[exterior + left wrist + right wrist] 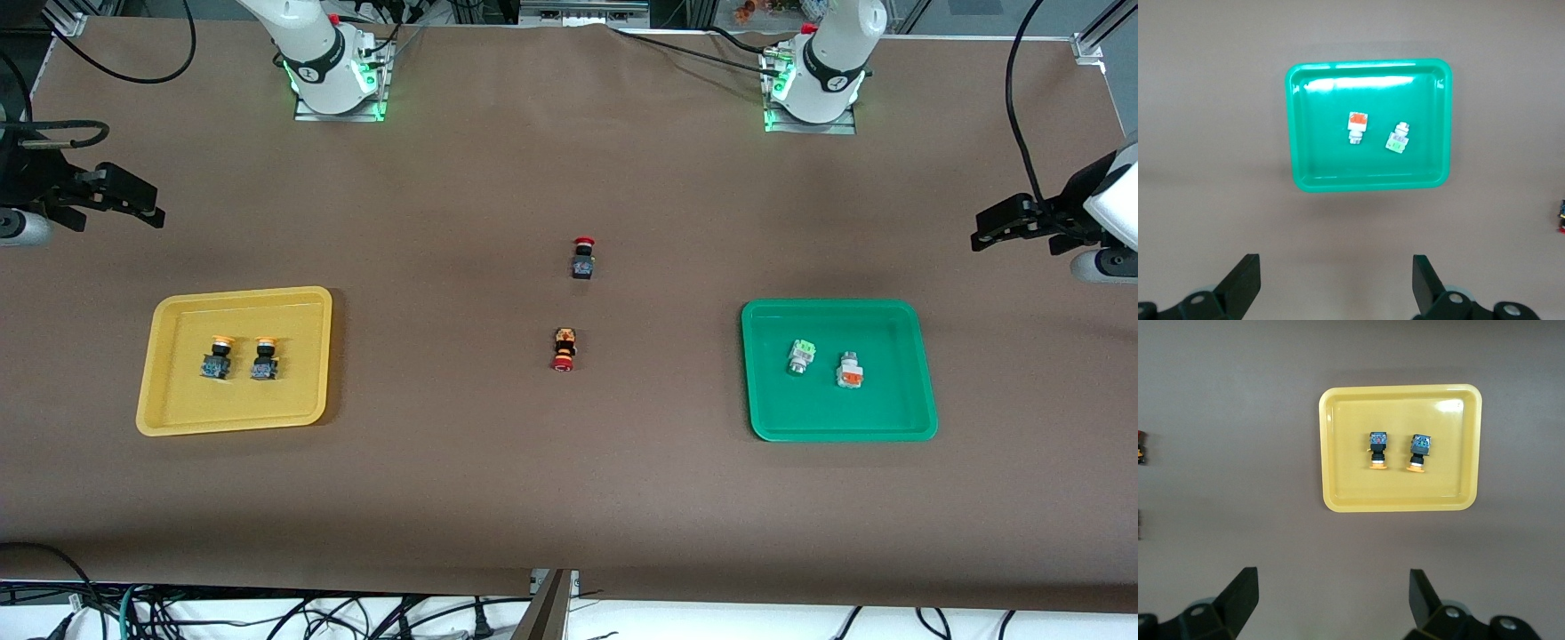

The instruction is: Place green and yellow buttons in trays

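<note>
Front view: the yellow tray held two yellow-capped buttons side by side; the green tray held the green-faced button and orange-faced button. Two red-capped buttons lay between the trays.

Left wrist view: the left gripper hung wide open and empty, above bare table beside the green tray.

Right wrist view: the right gripper, likewise spread and empty, hung beside the yellow tray.

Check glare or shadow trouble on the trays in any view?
Left wrist view: bright glare streak on the green tray floor along one rim, buttons still readable. Right wrist view: small highlight in one corner of the yellow tray. Front view: even light, soft shadows beside both trays, no glare.
</note>
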Motion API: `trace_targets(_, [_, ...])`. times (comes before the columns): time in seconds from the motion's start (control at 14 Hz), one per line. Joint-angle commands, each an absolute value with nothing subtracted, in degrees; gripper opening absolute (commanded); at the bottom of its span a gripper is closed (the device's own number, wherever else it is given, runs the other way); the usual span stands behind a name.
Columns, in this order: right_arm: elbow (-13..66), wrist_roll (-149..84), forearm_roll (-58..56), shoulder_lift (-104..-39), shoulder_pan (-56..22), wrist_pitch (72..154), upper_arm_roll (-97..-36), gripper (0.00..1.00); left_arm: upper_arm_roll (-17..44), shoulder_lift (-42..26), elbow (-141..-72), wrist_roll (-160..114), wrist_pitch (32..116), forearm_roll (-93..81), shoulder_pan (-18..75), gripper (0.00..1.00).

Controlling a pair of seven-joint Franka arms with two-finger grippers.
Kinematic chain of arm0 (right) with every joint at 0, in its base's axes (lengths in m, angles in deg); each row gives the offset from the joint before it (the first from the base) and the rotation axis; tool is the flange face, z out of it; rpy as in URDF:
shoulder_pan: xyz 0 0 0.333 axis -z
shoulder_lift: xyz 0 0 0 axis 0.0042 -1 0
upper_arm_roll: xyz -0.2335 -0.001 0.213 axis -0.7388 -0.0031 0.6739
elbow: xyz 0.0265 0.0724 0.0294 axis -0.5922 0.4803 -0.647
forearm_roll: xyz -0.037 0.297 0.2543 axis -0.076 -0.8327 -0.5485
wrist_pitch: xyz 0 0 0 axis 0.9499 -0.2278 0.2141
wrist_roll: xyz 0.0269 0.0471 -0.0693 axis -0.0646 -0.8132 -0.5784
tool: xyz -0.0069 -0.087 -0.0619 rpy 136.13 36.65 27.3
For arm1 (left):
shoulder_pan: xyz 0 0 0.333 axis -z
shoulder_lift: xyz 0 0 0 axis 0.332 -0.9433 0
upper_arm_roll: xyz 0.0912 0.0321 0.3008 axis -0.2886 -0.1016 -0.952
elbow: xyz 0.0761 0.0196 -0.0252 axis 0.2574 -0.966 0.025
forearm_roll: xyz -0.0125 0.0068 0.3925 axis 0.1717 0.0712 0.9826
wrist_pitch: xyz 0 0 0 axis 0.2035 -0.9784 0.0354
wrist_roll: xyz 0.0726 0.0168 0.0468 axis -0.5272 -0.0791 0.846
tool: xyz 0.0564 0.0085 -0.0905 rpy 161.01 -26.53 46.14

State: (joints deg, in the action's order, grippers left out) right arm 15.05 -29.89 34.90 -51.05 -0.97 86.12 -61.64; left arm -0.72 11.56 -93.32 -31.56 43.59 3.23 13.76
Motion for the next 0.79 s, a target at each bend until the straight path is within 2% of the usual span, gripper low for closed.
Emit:
trace_targets(0.0, [14.0, -29.4, 35.9, -51.3, -0.5, 85.4, -60.9, 1.00, -1.2, 13.6, -95.9, -32.5, 44.3, 1.7, 13.8, 1.00])
trace_targets(0.71, [14.0, -29.4, 36.0, -51.3, -0.4, 85.3, -60.9, 1.00, -0.2, 13.9, -95.9, -30.1, 43.8, 2.4, 13.8, 1.00])
